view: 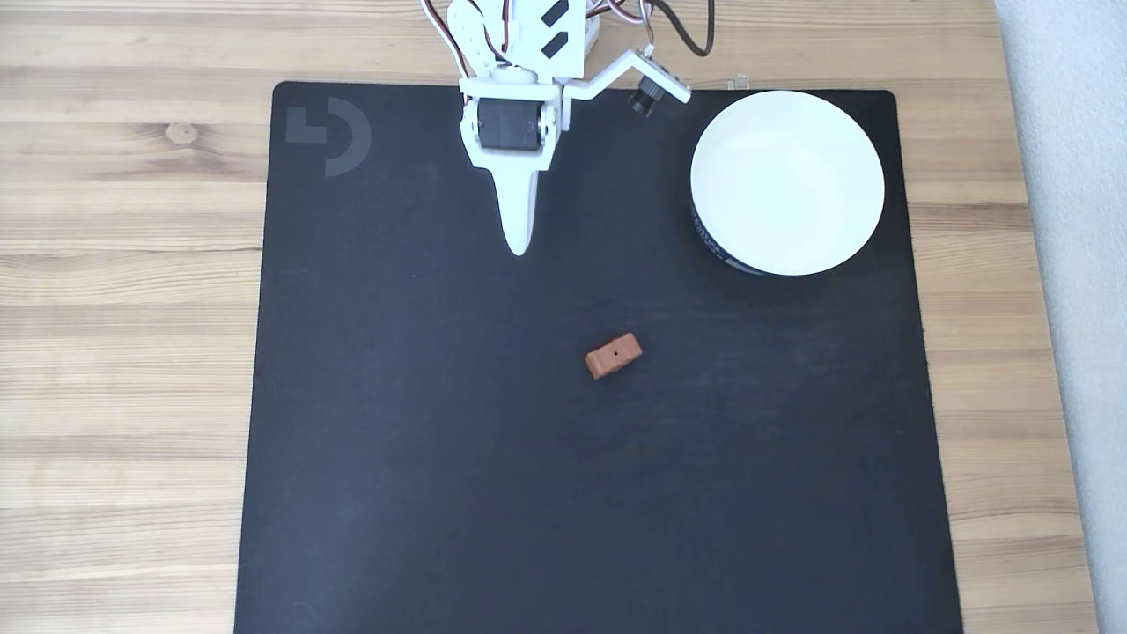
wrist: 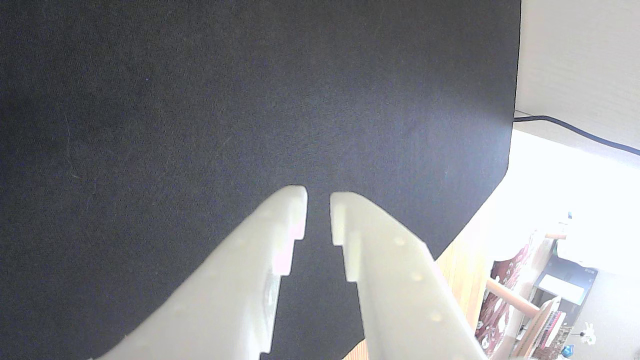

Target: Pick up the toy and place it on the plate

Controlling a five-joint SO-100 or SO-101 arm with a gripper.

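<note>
The toy (view: 614, 355), a small reddish-brown block with a tiny dark hole, lies on the black mat (view: 423, 458) near the middle in the fixed view. The plate (view: 786, 183), round and white with a dark outer band, sits empty at the mat's upper right corner. My gripper (view: 518, 249) hangs at the mat's top centre, well above and left of the toy and left of the plate. In the wrist view the gripper (wrist: 318, 196) has two white fingers (wrist: 280, 225) with a thin slit between the tips. Nothing is held, and bare mat (wrist: 200, 100) lies below.
The mat lies on a wooden table (view: 123, 308), with bare wood to the left and a pale surface at the right edge. Wires (view: 678, 26) trail from the arm's base at the top. In the wrist view a black cable (wrist: 575, 129) runs past the mat's right edge.
</note>
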